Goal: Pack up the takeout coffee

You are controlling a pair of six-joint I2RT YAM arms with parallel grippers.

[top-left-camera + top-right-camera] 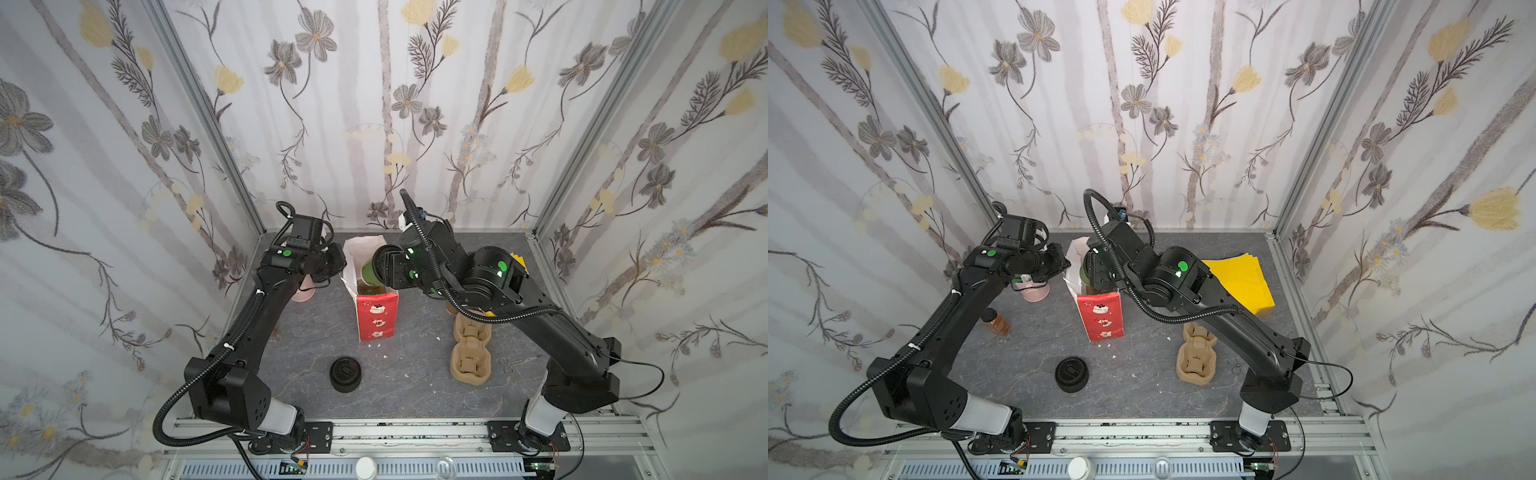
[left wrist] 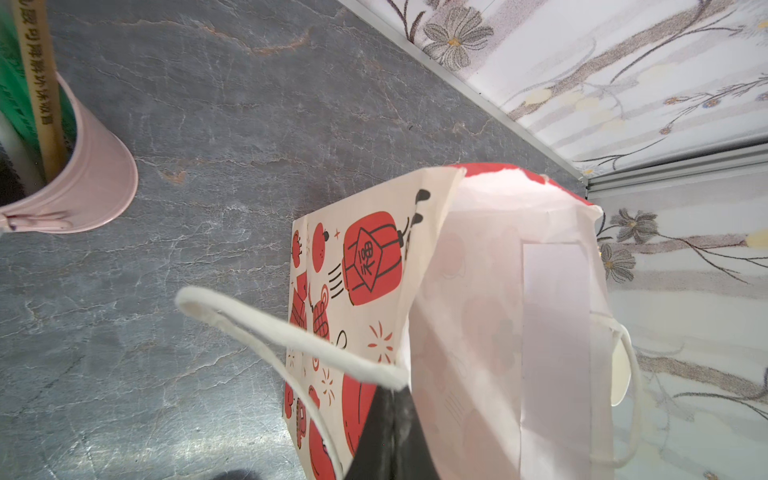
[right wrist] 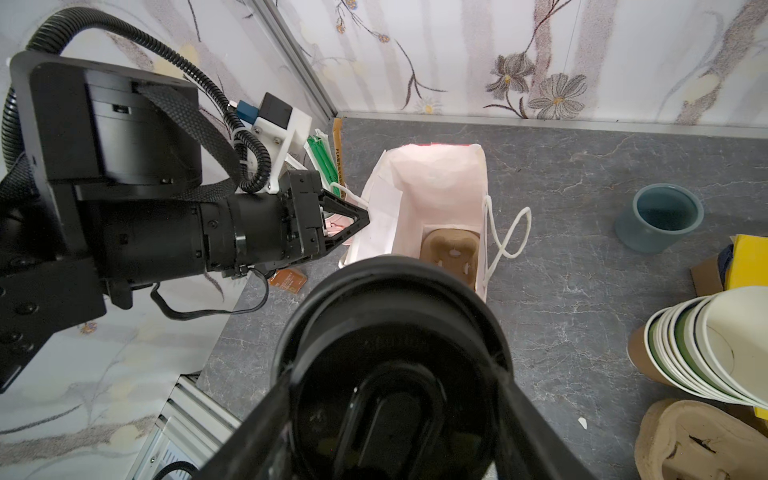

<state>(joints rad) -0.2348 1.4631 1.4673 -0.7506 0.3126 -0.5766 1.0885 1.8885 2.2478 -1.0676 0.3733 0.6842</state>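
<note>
Right gripper is clamped on the takeout coffee, one finger on each side of its round black lid, which fills the lower part of the right wrist view. In both top views the coffee hangs tilted in that grip, its olive-green side pointing away from the wrist. It is over the open mouth of the paper bag — whether its base has passed below the rim cannot be told.

Left gripper is pinched shut on the bag's rim at its left side, just where a white cord handle is fixed. The bag stands upright on the grey table with its red printed front toward the arms' bases. A brown pulp cup carrier lies on its floor.

Just beside the left gripper stands a pink pail holding wrapped sticks. Nearer the bases sits a squat stack of black lids, and to the right of the bag is a row of empty pulp carriers. Further right — seen from the right wrist — are a stack of lidless paper cups and a blue-grey cup. Yellow napkins lie at the back right.
</note>
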